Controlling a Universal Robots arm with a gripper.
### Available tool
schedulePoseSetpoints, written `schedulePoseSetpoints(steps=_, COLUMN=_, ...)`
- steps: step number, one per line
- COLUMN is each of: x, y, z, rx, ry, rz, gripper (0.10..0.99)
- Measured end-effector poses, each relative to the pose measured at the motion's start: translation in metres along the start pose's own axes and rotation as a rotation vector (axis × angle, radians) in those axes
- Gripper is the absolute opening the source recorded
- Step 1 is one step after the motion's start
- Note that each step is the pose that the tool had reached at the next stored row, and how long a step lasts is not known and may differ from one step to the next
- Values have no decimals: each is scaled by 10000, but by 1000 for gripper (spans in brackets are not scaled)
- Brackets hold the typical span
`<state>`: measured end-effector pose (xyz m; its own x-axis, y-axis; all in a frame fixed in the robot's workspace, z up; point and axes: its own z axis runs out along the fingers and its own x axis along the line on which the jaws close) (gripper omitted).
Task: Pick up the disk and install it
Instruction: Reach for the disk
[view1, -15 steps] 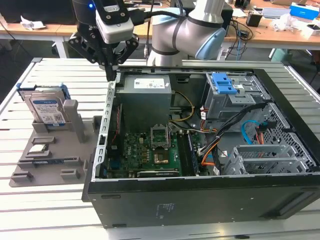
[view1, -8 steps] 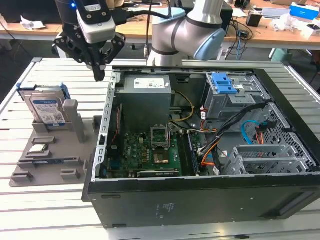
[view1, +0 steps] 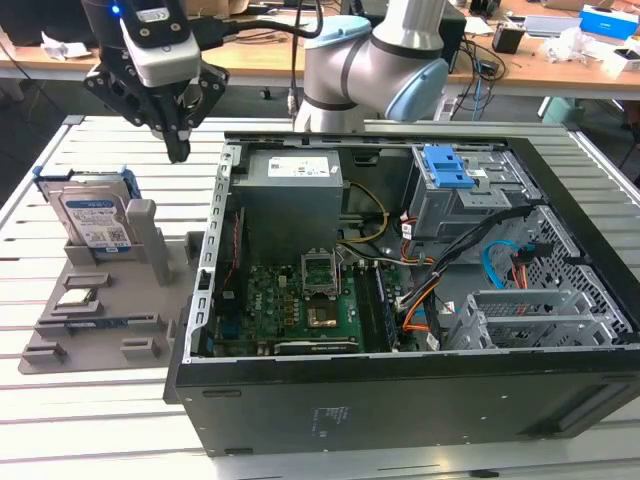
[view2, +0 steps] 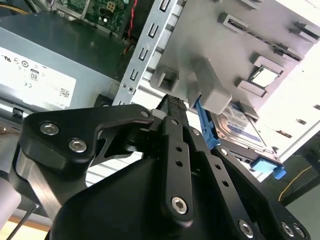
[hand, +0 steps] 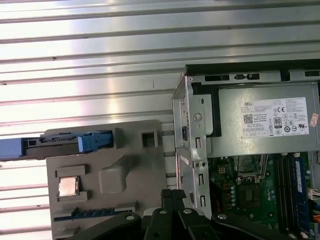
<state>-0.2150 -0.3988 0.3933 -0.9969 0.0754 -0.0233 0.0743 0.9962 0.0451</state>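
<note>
gripper (view1: 178, 152) shut, empty, above worktop (view1: 100, 420) beside open case (view1: 400, 400)
disk (view1: 95, 215) upright in grey holder (view1: 150, 240) near worktop edge at exterior view's left; best to open wide, centre over blue rails (hand: 95, 141), lower straight

**Bare metal, matt plastic**

In the lower left of the exterior view, the table (view1: 60, 420) was ribbed bare metal, pale and glaring. On it sat a matt grey plastic holder (view1: 105, 342). It carried the disk (view1: 92, 215), which was silver metal with a glossy paper label and blue plastic rails. The computer case (view1: 400, 410) had a satin black outer panel and dull grey steel walls. In the second wrist view, the gripper (view2: 174, 105) showed matt black links and shiny screw heads.
</note>
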Motion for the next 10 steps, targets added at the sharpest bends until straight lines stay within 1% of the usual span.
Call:
schedulePoseSetpoints(steps=8, x=162, y=-12, z=-4, rx=0, ry=0, rz=-1, gripper=106)
schedulePoseSetpoints(steps=10, x=225, y=-17, z=-6, rx=-1, ry=0, rz=0, gripper=106)
